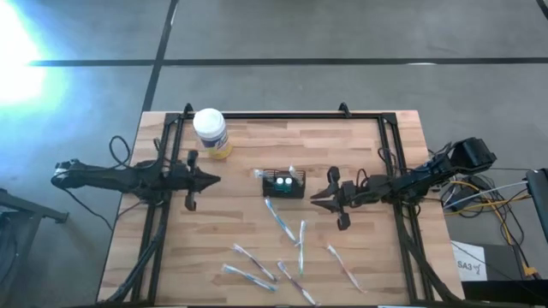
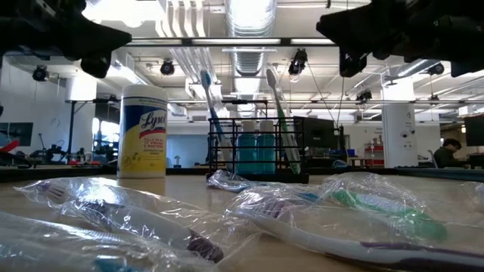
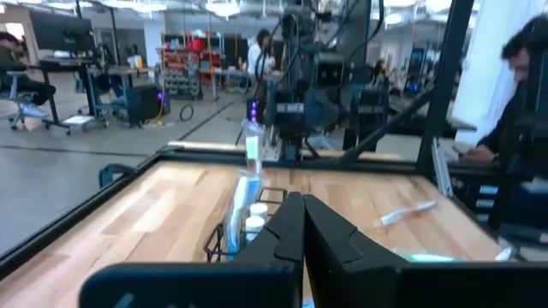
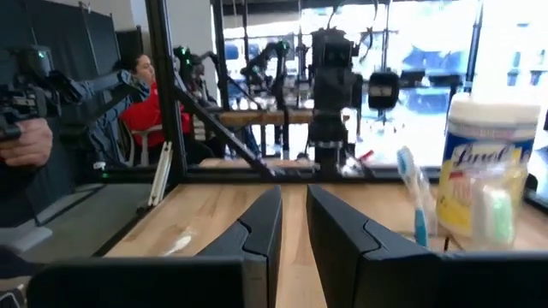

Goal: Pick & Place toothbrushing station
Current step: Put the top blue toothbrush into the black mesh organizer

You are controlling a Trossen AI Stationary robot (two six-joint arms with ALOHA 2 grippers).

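A: Items nearest the table's front edge?

B: Loose wrapped toothbrushes (image 1: 257, 272), about six, scattered from 7 to 5 o'clock of the table's (image 1: 240, 145) centre; one more (image 1: 281, 218) lies just below the holder.

A: The toothbrushing station?

B: Small black holder (image 1: 284, 185), upright, at the table's centre, with toothbrushes standing in its compartments. In the low view it (image 2: 257, 155) stands behind the wrapped brushes.

A: Grippers?

B: Left gripper (image 1: 212, 180) at 9 o'clock of the station, apart from it, raised off the table, fingers pressed together on nothing; its wrist view shows the tips (image 3: 295, 224) meeting. Right gripper (image 1: 318, 195) at 3 o'clock, just beside the station, not touching, fingers (image 4: 261, 227) a narrow gap apart, holding nothing.

A: Farther back?

B: White-lidded yellow wipes jar (image 1: 211, 133), upright, at 10 o'clock of the station, near the far edge.
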